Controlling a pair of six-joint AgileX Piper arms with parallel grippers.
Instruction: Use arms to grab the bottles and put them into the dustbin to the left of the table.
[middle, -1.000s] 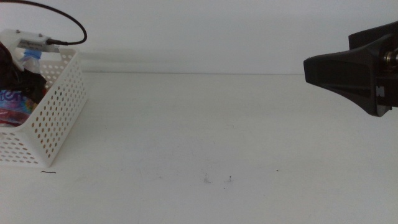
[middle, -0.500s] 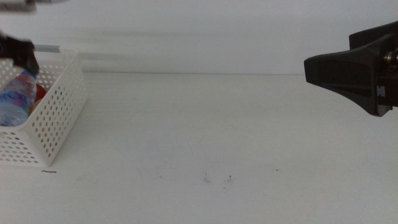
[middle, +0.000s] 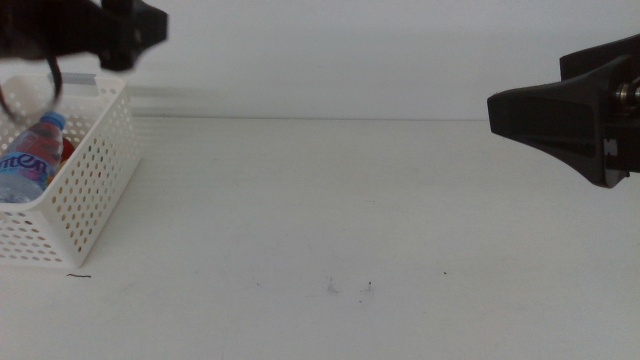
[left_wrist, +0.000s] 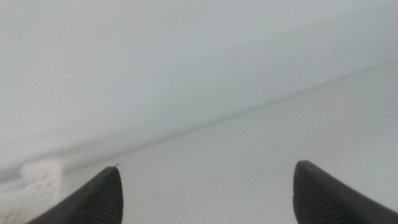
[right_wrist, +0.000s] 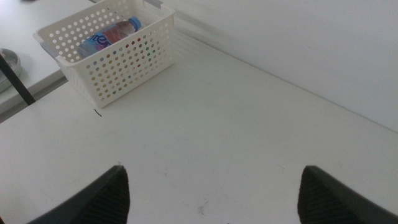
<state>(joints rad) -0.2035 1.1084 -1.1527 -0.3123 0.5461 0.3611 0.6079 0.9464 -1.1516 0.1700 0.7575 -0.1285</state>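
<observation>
Starting at the table's (middle: 330, 200) left edge, the white dustbin (middle: 85, 190) already holds the water bottle (middle: 30, 160), which lies tilted inside with its blue cap up toward the far wall; a patch of red shows just behind it, probably the soda can, though too little is visible to be sure. The yellow tea bottle cannot be made out in the bin from any view. Above the bin's far rim hangs the left gripper (left_wrist: 208, 193), its jaws spread wide apart with nothing between them, looking out over bare tabletop.

Across the middle of the table only a few tiny dark specks show, and no bottle stands anywhere on the visible surface.

At the right edge the right gripper (right_wrist: 214, 196) waits well above the table, jaws likewise wide apart and holding nothing, the bin in view at the far left corner.

Judging from this, the task looks finished or very nearly so, with no bottle in view to collect.
</observation>
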